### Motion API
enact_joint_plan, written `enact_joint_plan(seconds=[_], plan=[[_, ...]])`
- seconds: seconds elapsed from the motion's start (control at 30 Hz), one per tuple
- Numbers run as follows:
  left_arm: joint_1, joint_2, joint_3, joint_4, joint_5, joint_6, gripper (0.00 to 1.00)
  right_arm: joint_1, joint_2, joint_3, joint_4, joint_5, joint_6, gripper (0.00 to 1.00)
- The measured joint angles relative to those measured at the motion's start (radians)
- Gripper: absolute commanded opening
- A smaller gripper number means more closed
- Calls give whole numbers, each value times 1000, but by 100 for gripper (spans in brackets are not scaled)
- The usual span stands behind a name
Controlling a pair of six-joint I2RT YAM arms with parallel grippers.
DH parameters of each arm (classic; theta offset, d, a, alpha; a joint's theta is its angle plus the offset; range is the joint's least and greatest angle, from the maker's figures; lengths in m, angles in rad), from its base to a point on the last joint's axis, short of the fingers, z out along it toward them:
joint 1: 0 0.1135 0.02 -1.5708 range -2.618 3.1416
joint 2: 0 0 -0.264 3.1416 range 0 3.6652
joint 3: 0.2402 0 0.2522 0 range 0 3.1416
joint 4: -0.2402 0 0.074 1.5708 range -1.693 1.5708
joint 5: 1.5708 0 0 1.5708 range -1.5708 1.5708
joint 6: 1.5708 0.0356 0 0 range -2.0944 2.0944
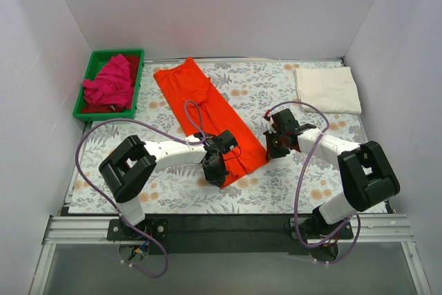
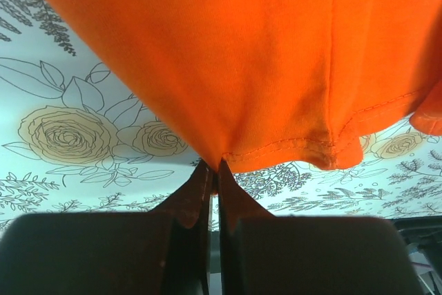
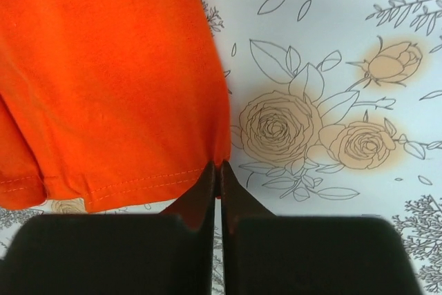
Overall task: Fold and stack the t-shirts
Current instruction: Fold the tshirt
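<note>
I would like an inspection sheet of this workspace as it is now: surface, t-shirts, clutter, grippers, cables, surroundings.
Surface: floral cloth covers the table and lies flat.
Job's things: orange-red t-shirt folded into a long strip, diagonal at the centre; cream t-shirt folded, far right corner; magenta t-shirt crumpled in the green tray, far left.
Clutter: nothing seen.
Grippers: left gripper and right gripper are each shut on a near hem corner of the orange-red t-shirt.
Cables: purple cables loop from both arms; one loop arcs over the orange-red t-shirt.
Surroundings: white walls on three sides; metal rail at the near edge.
</note>
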Motion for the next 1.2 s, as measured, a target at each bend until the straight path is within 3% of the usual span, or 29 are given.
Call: enact_joint_plan(seconds=[0.37,0.63,0.73,0.87,1.2], plan=[[-12,-93,-44,-43,56,47,0,4,-126,0,-161,-4,4,1],[-155,-193,-145,-36,166,65,0,12,-285,-38,-319,-76,8,1],[-155,-221,-151,-38,173,60,0,14,-290,-21,-365,-84,7,1],[-76,-246,-134,-56,160,63,0,14,-206,112,-406,-77,-2,1],[307,-331,-72,-40,74,154,0,17,147,600,-386,-90,-44,1]])
